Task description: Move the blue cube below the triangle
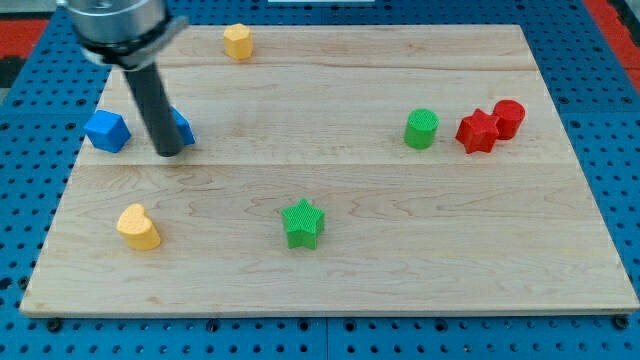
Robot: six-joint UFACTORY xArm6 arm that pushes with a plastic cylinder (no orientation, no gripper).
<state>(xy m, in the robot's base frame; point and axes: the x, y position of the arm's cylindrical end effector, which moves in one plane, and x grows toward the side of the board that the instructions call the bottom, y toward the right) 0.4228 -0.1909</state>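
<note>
tip: my tip (169, 153) is resting on smooth wood board (330, 270), no jaws to open
blue blocks: angular blue block (107, 131) is sitting left of tip; second blue block (181, 126) is touching rod's right

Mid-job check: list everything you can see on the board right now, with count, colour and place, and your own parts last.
Blue block: 1, blue, view's left edge.
Second blue block: 1, blue, mostly hidden behind the rod; shape unclear.
Yellow block: 1, yellow, top.
Yellow heart-like block: 1, yellow, bottom left.
Green star: 1, green, bottom centre.
Green cylinder: 1, green, right of centre.
Red star: 1, red, right.
Red cylinder: 1, red, touching the star.
Board: 1, wooden.
My tip: between the two blue blocks.
</note>
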